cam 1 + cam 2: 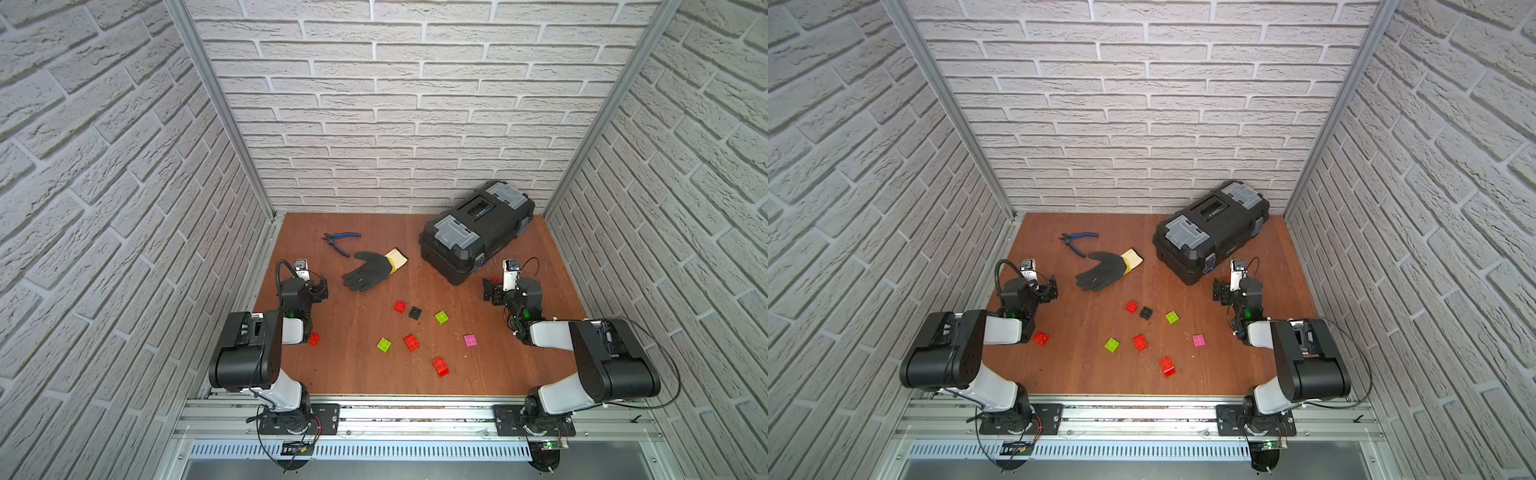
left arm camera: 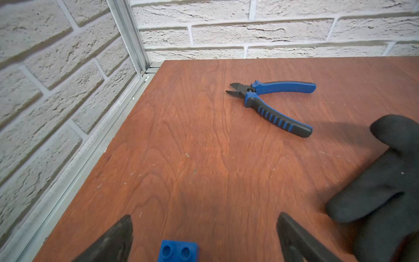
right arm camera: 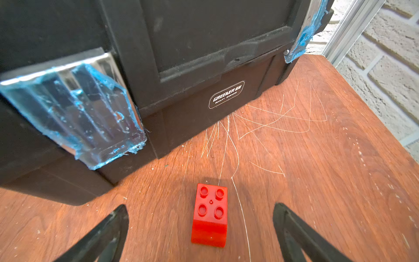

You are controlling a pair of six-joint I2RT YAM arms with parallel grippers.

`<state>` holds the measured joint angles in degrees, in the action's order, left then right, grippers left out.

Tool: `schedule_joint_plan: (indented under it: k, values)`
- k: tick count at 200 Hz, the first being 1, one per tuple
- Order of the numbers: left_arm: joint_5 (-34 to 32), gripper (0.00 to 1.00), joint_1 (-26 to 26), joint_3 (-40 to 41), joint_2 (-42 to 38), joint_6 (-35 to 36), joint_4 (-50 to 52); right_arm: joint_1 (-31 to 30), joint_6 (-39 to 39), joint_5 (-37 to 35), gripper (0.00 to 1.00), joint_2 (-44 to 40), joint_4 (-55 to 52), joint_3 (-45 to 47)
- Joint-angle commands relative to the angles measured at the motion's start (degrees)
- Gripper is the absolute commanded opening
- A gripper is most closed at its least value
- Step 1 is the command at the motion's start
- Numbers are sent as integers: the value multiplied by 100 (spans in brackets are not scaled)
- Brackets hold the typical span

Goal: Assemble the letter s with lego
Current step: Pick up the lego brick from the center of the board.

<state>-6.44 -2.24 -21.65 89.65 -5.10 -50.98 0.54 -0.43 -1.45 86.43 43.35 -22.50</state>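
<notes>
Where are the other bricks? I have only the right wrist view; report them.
Observer: Eight more lie scattered on the table, the pink brick nearest the right arm.
Operator: Report the left side.
Observer: A blue brick lies between the open left jaws.
Operator: List the clutter there.
Observer: A glove and pliers lie beyond that brick, apart from it.
</notes>
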Motion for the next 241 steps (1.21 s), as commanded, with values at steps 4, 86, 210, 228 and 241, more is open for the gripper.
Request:
schedule_joint_plan:
  k: [4,86,210,228,241]
  values:
    - [-60,98,-31,43,47,8,-373,10,34,-29,100,-18,209,-94]
    - [272,98,-186,-41,44,-70,-192,12,35,-30,100,-21,217,-82]
    - [-147,98,153,-455,-1332,146,1515,20,-87,199,100,-1801,-1474,-302]
    - [-393,98,258,-704,-1785,72,2170,20,-116,283,100,-2250,-2018,-397]
    - [-420,98,311,-946,-2060,-8,2731,23,-145,512,100,-2534,-2480,-533]
